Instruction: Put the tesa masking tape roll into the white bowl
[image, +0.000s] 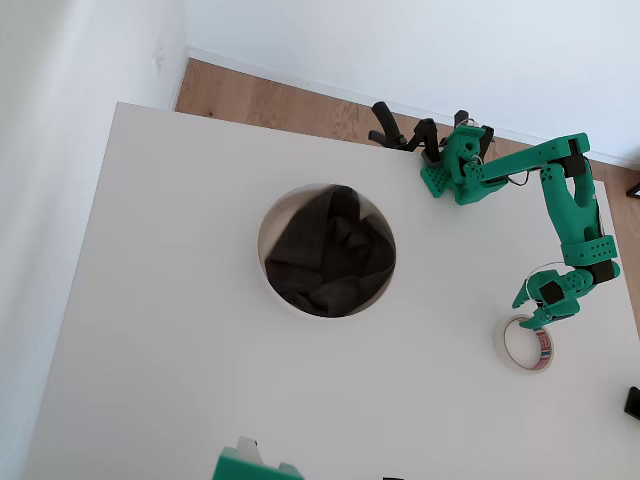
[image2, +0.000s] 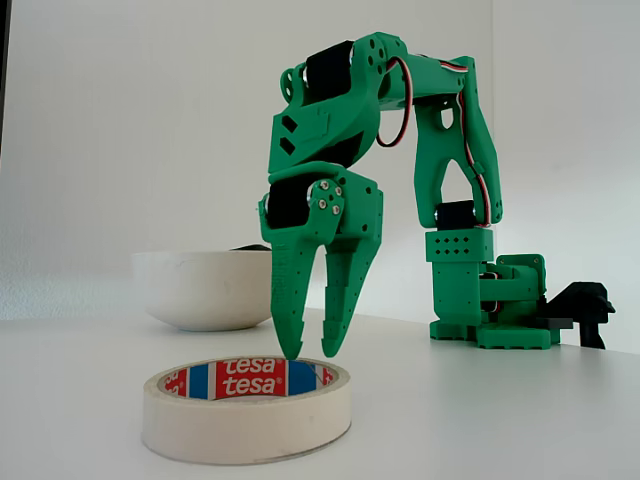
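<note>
Tape (image2: 247, 408) lies flat on table (image: 150, 330), hole up, directly under hand (image2: 309, 352). Hand spread, holding nothing, tips pointing down at far rim, seemingly just above it. Bowl (image: 272, 214) well apart, left of tape in overhead view.

The white bowl (image: 327, 250) is positioned near the centre of the table (image: 150, 330) in the overhead view. The tesa masking tape roll (image: 526, 343) is located well right of it, with the gripper (image: 531, 312) poised directly over its rim.
</note>
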